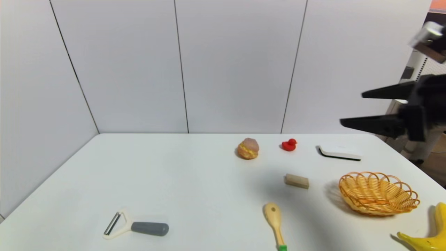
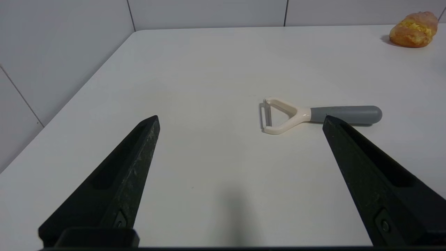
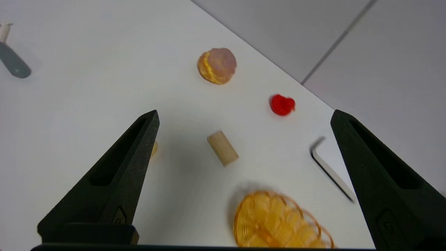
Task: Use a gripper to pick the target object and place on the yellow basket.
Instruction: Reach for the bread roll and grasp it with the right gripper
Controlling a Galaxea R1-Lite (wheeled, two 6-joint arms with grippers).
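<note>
Cream puff bun (image 1: 248, 148) sits alone toward the back of the white table (image 1: 174, 181), well short of the yellow basket (image 1: 379, 192), which I'll use as the landmark. From the basket, the bun is far off to the left and further back, close to the wall panels.

Quick count, one of each: one bun, one basket, one red duck (image 1: 289, 144), one tan wooden block (image 1: 297, 181), one white flat box (image 1: 340, 152), one wooden spoon (image 1: 274, 220), one peeler (image 1: 136, 226) and one banana (image 1: 430, 233).

Relative to the basket: the block is just to its left, the box is behind it, and the duck is behind and left, between the box and the bun. The spoon is left and toward the front edge, with the banana right beside the basket at the front-right corner, partly cut off. The peeler is way off left near the front.

Nothing touches the bun, and bare tabletop surrounds it. The basket holds nothing and sits near the table's right edge.

Right gripper (image 1: 351, 108) hangs high in the air above and behind the basket, fingers spread wide apart, nothing between them. In its wrist view the bun (image 3: 216, 65), duck, block and basket (image 3: 278, 223) all lie below. Left gripper (image 2: 240, 120) is also spread wide and empty, low over the table's left part with the peeler (image 2: 320, 115) just ahead.
</note>
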